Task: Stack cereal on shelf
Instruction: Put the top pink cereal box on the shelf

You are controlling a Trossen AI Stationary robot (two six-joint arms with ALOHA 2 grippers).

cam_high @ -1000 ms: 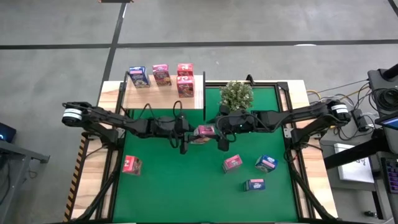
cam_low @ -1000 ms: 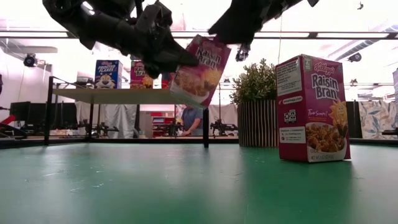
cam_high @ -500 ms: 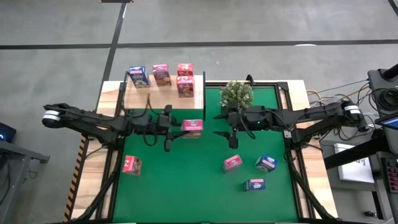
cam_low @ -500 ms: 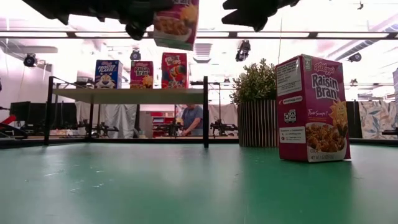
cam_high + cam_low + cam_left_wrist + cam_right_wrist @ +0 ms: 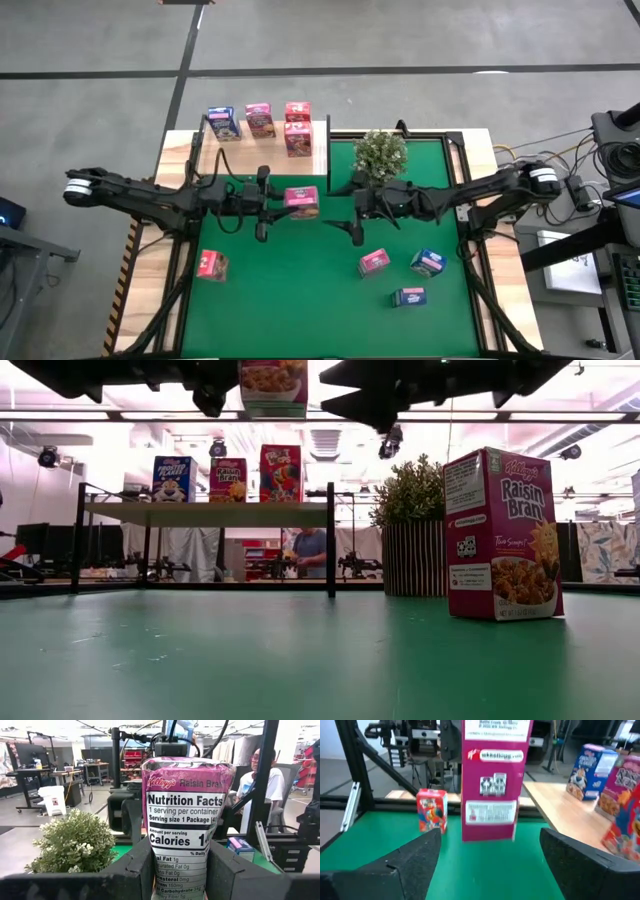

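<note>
A pink cereal box (image 5: 302,201) hangs high over the green mat, a little in front of the shelf (image 5: 240,158), with my left gripper (image 5: 272,206) shut on it. In the left wrist view its nutrition panel (image 5: 186,815) faces me. My right gripper (image 5: 355,211) stands open just to the box's right and points at it; the box (image 5: 492,780) lies beyond its spread fingers. On the pale shelf board stand a blue box (image 5: 223,122), a pink one (image 5: 260,120) and two red ones (image 5: 297,126), one behind the other. My left gripper pinches the pink box's lower part (image 5: 162,865) between its two fingers (image 5: 134,867), one on each broad face. The fingers come level from the table's left. The box stands upright in the hold, lifted clear of the mat.
A potted plant (image 5: 380,152) stands at the mat's far edge, right of the shelf. Loose boxes are on the mat: one red at the left (image 5: 212,264), one pink (image 5: 374,262) and two blue (image 5: 428,262) (image 5: 408,296) at the right. A person sits beyond the table (image 5: 260,775).
My left gripper has carried the pink box up and toward the table's left edge; the box, tilted before, now stands upright. My right gripper drew away from the box toward the right edge, then came part of the way back.
</note>
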